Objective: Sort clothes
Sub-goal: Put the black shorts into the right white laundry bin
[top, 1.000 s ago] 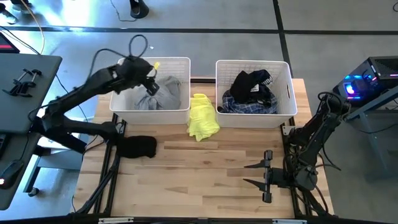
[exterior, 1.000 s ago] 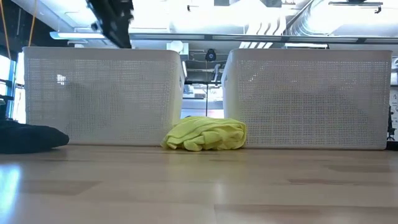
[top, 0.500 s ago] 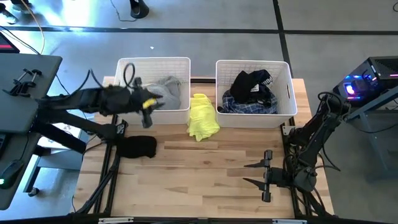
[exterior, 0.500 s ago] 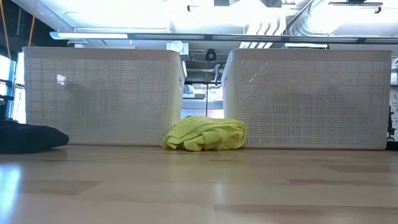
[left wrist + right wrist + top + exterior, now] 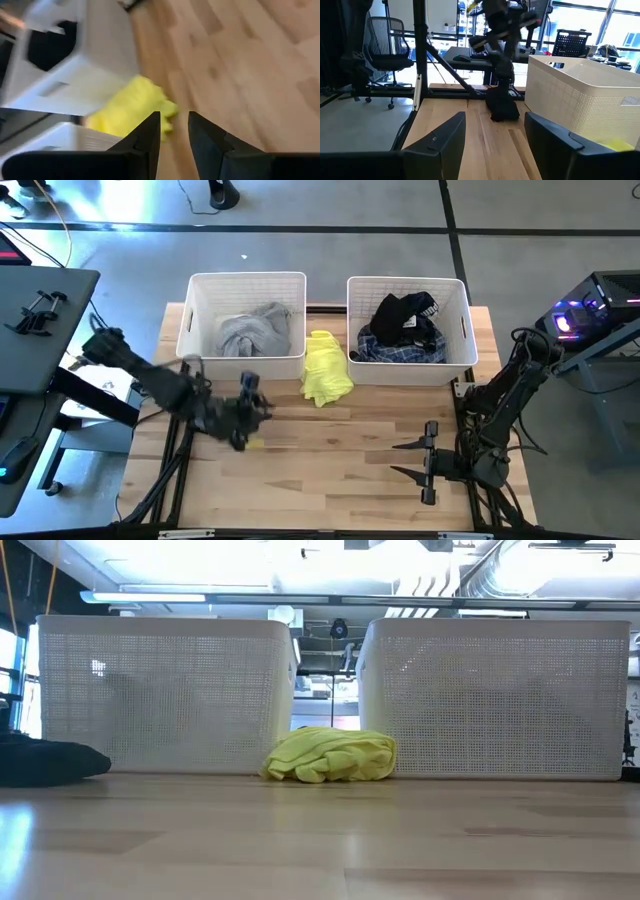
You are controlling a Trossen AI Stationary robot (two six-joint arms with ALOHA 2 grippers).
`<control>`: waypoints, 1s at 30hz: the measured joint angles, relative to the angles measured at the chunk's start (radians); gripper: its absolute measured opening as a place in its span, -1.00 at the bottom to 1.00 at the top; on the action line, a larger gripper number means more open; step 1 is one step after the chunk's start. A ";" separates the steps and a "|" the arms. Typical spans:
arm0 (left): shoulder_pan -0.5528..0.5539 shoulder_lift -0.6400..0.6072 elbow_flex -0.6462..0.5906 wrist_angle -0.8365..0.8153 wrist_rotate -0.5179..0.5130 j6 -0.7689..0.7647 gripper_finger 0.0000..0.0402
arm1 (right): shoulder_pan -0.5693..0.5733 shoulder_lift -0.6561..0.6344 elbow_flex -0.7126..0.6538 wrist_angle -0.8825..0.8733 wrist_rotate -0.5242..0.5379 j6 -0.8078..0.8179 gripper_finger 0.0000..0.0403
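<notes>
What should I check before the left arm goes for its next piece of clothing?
1. Left gripper empty: ok, bare wood shows between its fingers.
2. Yellow garment reachable: ok, it lies on the table between the two bins.
3. Black garment seen from above: not ok, the left arm covers it.
4. Right gripper out of the way: ok, parked open at the front right.
5. Room in the left bin: ok, only a grey garment shows inside.
</notes>
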 joint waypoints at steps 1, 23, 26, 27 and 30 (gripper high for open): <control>-0.023 0.018 0.000 -0.010 0.000 -0.042 -0.56 | 0.000 0.000 0.000 0.000 0.000 0.000 -0.03; -0.311 0.043 -0.492 0.106 -0.096 -1.060 -0.56 | 0.000 0.000 0.000 -0.074 -0.003 0.086 -0.03; -0.301 0.043 -0.545 0.042 -0.079 -1.251 -0.56 | 0.000 0.000 0.000 -0.074 -0.003 0.086 -0.03; -0.301 0.043 -0.561 0.020 -0.063 -1.298 -0.56 | 0.000 0.000 0.000 -0.074 -0.003 0.086 -0.03; -0.301 0.043 -0.609 -0.001 -0.019 -1.400 -0.54 | 0.000 0.000 0.000 -0.074 -0.002 0.086 -0.03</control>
